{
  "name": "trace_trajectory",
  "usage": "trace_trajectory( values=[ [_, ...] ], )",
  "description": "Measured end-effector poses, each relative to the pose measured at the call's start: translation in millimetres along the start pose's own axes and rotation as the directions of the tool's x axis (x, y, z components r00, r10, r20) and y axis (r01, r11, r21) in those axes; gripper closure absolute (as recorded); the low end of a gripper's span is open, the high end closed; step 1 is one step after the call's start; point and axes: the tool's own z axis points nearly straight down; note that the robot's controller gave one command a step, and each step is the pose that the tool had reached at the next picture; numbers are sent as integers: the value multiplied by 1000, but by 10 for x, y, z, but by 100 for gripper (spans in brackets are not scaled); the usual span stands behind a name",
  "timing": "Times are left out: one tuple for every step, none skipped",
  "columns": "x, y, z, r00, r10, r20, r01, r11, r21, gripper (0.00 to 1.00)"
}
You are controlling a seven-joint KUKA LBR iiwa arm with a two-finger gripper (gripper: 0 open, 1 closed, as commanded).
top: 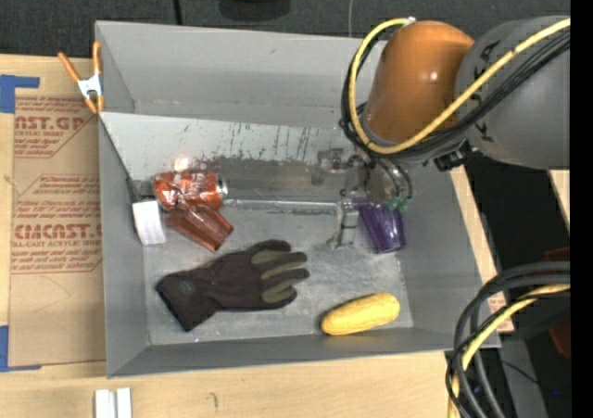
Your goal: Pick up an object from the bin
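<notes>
My gripper (346,235) is low in the right half of the bin, under the arm's wrist. A small purple see-through cup (384,227) lies right beside it, on its right side, partly covered by the wrist. Whether the cup is touched or gripped I cannot make out. A yellow corn-cob-shaped thing (359,314) lies near the bin's front wall, just below the gripper. A dark brown glove (236,282) lies flat to the gripper's lower left, its fingertips pointing toward it.
A red crinkled packet (195,203) and a small white block (148,221) lie by the left wall. The arm reaches in from the right and hides the bin's right rear corner.
</notes>
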Motion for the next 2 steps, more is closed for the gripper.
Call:
trace_trajectory(
  values=[
    [104, 291, -396, 992, -122, -17, 122, 993, -5, 0],
    [119, 315, -221, 992, -127, 4, 127, 992, -5, 0]
  ],
)
